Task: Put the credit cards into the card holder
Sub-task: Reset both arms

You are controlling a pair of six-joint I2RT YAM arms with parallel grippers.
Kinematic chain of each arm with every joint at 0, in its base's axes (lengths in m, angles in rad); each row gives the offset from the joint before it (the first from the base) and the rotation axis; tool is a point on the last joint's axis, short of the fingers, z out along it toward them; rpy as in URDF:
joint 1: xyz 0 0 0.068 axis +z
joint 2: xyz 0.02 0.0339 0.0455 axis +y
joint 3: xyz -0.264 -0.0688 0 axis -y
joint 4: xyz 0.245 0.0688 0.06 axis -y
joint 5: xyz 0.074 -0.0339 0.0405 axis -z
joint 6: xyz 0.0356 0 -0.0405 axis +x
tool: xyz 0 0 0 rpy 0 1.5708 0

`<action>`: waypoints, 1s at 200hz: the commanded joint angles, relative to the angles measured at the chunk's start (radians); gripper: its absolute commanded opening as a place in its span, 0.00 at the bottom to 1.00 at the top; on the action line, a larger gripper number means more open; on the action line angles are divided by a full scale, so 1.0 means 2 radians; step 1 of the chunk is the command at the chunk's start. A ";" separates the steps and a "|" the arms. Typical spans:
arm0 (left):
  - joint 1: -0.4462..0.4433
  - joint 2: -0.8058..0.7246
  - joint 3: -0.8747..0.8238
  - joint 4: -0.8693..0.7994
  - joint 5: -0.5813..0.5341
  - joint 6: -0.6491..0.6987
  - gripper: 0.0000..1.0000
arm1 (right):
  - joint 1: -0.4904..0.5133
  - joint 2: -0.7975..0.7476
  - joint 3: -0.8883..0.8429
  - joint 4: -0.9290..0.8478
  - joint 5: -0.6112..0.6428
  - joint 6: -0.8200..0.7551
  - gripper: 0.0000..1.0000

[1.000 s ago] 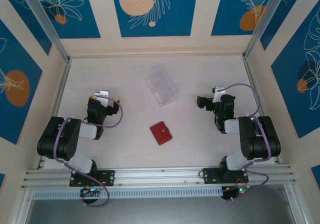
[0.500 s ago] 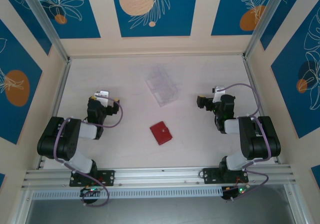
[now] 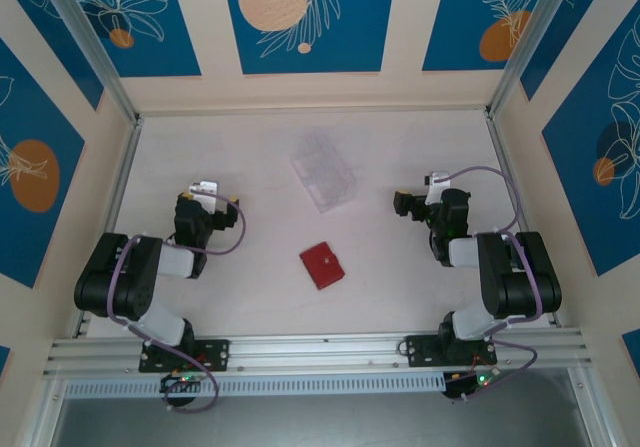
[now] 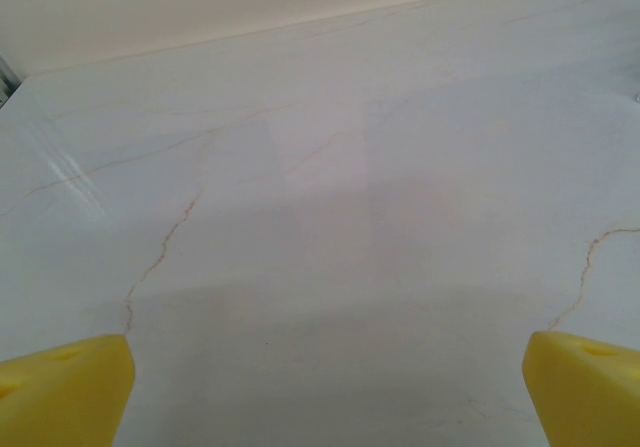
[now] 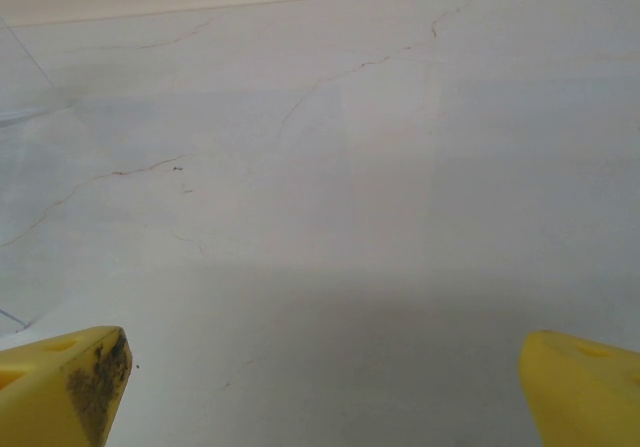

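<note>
The card holder (image 3: 321, 265), a small square red wallet, lies shut on the white table between the two arms, nearer the front. The credit cards are out of view. My left gripper (image 3: 205, 203) rests low over the table to the left of the wallet. In the left wrist view the left gripper (image 4: 330, 392) is open, its yellow fingertips (image 4: 62, 387) wide apart over bare table. My right gripper (image 3: 432, 202) sits to the right of the wallet. The right wrist view shows the right gripper (image 5: 325, 387) open too, with nothing between its fingertips (image 5: 60, 382).
A clear plastic slotted rack (image 3: 323, 170) stands behind the wallet toward the back wall, and its edge (image 5: 20, 77) shows at the left of the right wrist view. Walls enclose the table on three sides. An aluminium rail (image 3: 320, 352) runs along the front.
</note>
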 commanded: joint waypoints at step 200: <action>0.005 -0.004 0.004 0.005 0.004 0.002 1.00 | 0.005 0.000 0.007 0.010 0.006 -0.013 0.99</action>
